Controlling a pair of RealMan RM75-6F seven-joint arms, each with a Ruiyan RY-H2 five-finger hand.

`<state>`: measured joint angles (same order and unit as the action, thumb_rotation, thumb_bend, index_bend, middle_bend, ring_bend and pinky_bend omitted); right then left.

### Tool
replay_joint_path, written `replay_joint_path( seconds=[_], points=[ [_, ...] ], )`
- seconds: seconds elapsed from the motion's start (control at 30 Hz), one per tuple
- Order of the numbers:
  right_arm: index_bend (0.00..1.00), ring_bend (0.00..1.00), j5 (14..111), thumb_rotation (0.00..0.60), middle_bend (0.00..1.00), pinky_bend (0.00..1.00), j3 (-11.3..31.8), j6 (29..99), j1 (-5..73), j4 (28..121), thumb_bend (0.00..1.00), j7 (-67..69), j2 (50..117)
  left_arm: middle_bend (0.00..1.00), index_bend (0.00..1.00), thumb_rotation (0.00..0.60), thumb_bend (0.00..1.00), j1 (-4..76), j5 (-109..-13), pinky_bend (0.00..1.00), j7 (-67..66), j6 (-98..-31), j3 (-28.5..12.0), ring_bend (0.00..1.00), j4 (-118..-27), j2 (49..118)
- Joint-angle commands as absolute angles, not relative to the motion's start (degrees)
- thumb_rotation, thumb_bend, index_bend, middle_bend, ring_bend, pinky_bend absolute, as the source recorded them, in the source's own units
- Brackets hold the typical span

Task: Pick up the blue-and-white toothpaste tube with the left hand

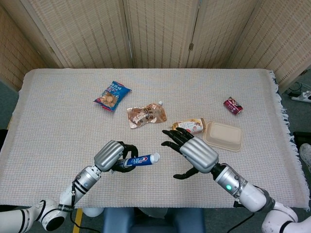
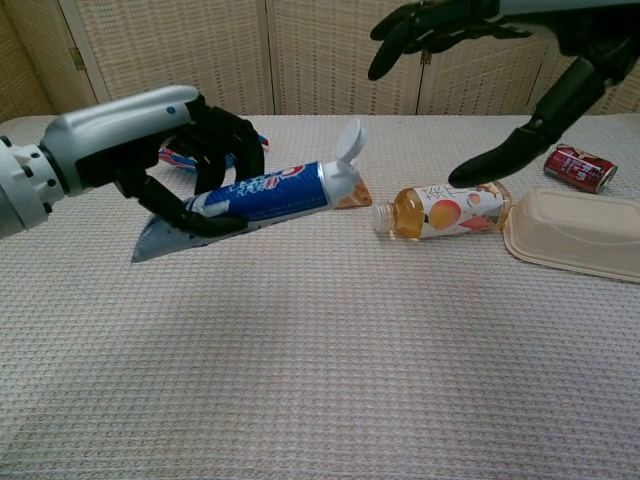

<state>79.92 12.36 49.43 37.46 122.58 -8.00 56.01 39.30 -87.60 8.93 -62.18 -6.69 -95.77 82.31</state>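
My left hand (image 1: 113, 154) (image 2: 150, 140) grips the blue-and-white toothpaste tube (image 1: 141, 159) (image 2: 262, 194) around its middle and holds it in the air above the near part of the table. The white cap end points right and slightly up; the flat crimped tail points left and down. My right hand (image 1: 190, 148) (image 2: 500, 60) hovers to the right of the cap with its fingers spread and nothing in it. A gap separates it from the tube.
On the cloth lie a blue snack bag (image 1: 112, 95), a brown pouch (image 1: 146, 115) (image 2: 300, 188), a juice bottle on its side (image 1: 190, 126) (image 2: 445, 208), a beige clamshell box (image 1: 223, 136) (image 2: 575, 232) and a red can (image 1: 233, 105) (image 2: 578, 166). Folding screens stand behind.
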Motion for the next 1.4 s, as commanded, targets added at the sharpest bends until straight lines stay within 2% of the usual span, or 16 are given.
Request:
replay_joint_path(
  seconds=[0.03, 0.5, 1.13, 1.23, 1.33, 1.4],
  points=[
    [0.21, 0.0, 79.5, 0.431, 0.0, 0.0, 12.1, 48.8, 38.4, 123.0, 0.09, -8.7, 57.0, 0.78, 0.76, 0.6, 0.78, 39.4, -87.3, 0.6, 8.8, -62.1, -6.7, 0.69, -95.8, 82.7],
    [0.21, 0.0, 79.3, 0.429, 0.0, 0.0, 9.7, 48.6, 40.3, 122.3, 0.11, -10.3, 60.6, 0.79, 0.76, 0.6, 0.78, 39.3, -86.6, 0.6, 9.2, -62.4, -6.6, 0.69, -95.3, 83.4],
    [0.21, 0.0, 79.7, 0.428, 0.0, 0.0, 7.1, 49.6, 39.9, 117.8, 0.12, -6.5, 63.9, 0.8, 0.77, 0.6, 0.79, 37.8, -88.7, 0.61, 17.8, -65.8, -6.0, 0.7, -92.8, 83.2],
    [0.21, 0.0, 81.7, 0.426, 0.0, 0.0, 7.7, 53.0, 38.5, 118.3, 0.12, -2.7, 63.8, 0.81, 0.77, 0.6, 0.79, 37.4, -90.0, 0.63, 19.6, -67.5, -5.9, 0.71, -92.0, 83.8],
    [0.16, 0.0, 84.7, 0.428, 0.0, 0.0, 8.1, 56.3, 36.9, 119.0, 0.12, 3.6, 63.0, 0.82, 0.77, 0.6, 0.79, 37.2, -91.5, 0.66, 21.1, -68.9, -5.6, 0.73, -90.6, 84.2],
    [0.08, 0.0, 86.1, 0.423, 0.0, 0.0, 8.3, 57.3, 36.5, 119.2, 0.12, 7.7, 62.5, 0.83, 0.77, 0.6, 0.79, 37.2, -92.2, 0.68, 21.8, -69.8, -5.5, 0.74, -89.7, 84.7]
  ],
)
